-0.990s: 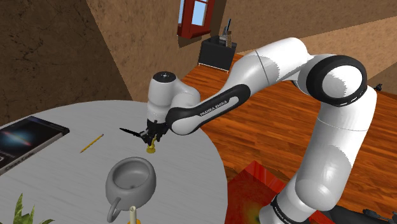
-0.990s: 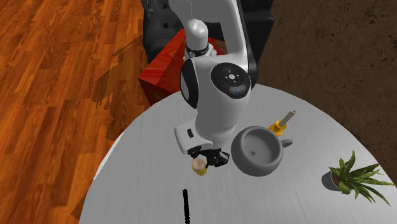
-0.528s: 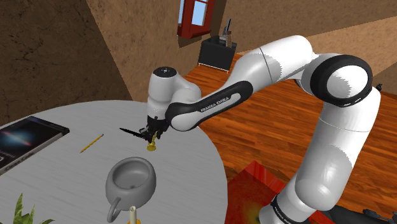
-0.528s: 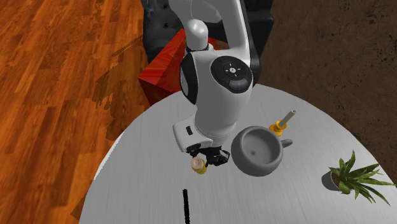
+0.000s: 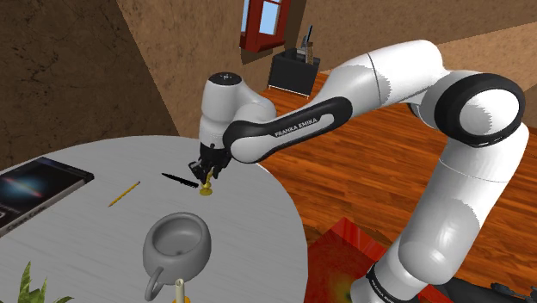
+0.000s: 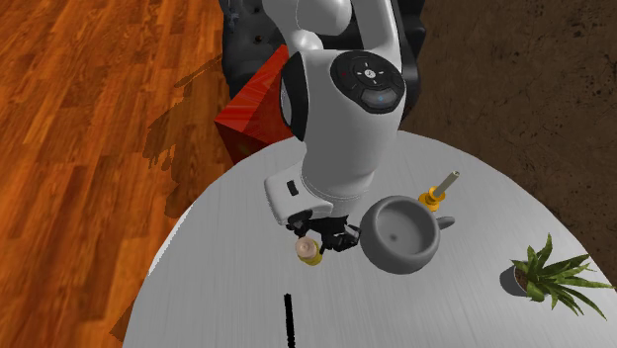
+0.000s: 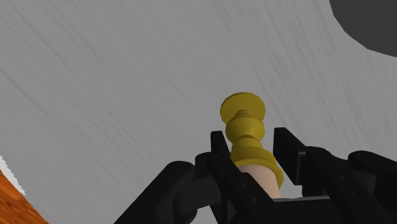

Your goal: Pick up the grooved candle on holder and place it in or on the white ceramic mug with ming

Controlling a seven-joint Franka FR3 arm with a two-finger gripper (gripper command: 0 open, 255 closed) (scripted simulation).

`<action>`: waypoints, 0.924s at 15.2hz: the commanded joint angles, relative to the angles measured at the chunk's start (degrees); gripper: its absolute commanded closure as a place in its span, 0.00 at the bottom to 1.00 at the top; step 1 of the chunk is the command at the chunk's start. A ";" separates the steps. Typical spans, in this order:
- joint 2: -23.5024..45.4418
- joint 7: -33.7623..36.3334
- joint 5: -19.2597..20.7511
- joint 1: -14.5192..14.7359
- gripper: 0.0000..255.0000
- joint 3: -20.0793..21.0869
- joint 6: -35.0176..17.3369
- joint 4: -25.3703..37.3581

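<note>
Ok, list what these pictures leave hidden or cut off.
Wrist view: the end effector covers most of the wax of the grooved candle; the mug is cut by the corner.
Second exterior view: the arm hides most of the grip; the black pen runs off the bottom edge.
Shoulder view: the second candle and plant are cut by the bottom edge, the book by the left.

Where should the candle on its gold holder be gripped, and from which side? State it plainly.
Grip the pale candle on its shaft just above the gold holder, coming straight down from above. It is slim and upright, so a pinch across its two sides suits it. The holder's knobbed, flared shape would likely give poorer purchase. The gripper clasps it that way now.
</note>
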State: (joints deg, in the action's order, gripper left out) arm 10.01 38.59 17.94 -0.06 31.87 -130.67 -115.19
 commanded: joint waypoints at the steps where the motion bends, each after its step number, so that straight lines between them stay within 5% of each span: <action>1: -0.67 -0.58 -0.75 -0.08 1.00 0.21 1.33 0.80; 14: -4.54 -4.21 -4.77 -0.62 1.00 0.90 10.02 6.67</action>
State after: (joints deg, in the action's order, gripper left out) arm 5.94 34.80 13.58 -0.56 32.78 -121.34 -108.84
